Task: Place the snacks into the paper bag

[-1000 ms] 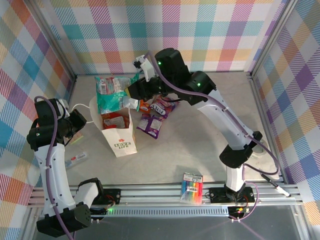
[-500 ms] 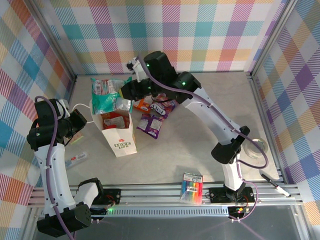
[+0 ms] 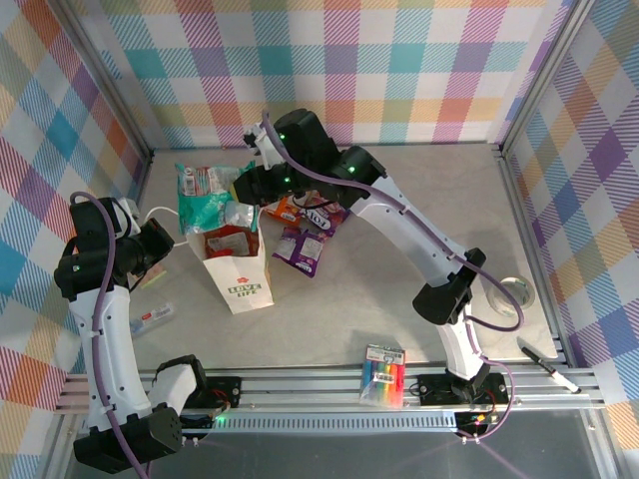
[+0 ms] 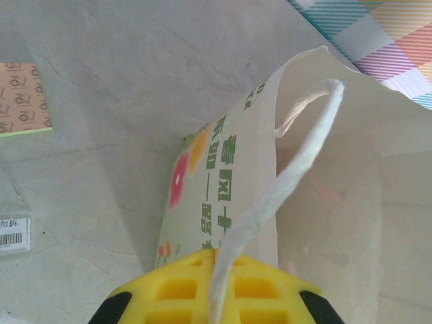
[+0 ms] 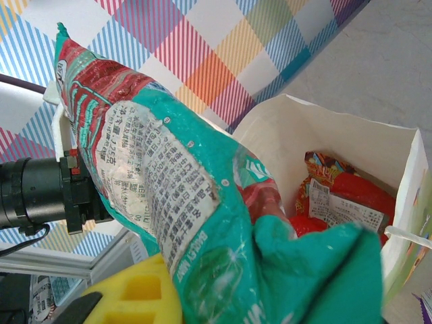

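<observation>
**Both arms up, both grippers clamped**

The left arm (image 3: pixel 100 339) rises from its base, bends at the elbow and points its wrist inward to the right. The left gripper (image 3: pixel 163 239) is fully closed, its yellow fingers (image 4: pixel 169 297) pinching a bag handle (image 4: pixel 297 162). The right arm (image 3: pixel 409 230) is stretched far forward and to the left, wrist tipped down. The right gripper (image 3: pixel 248 185) is clamped on a teal packet (image 5: pixel 189 196), jaws slightly apart around it.
</observation>
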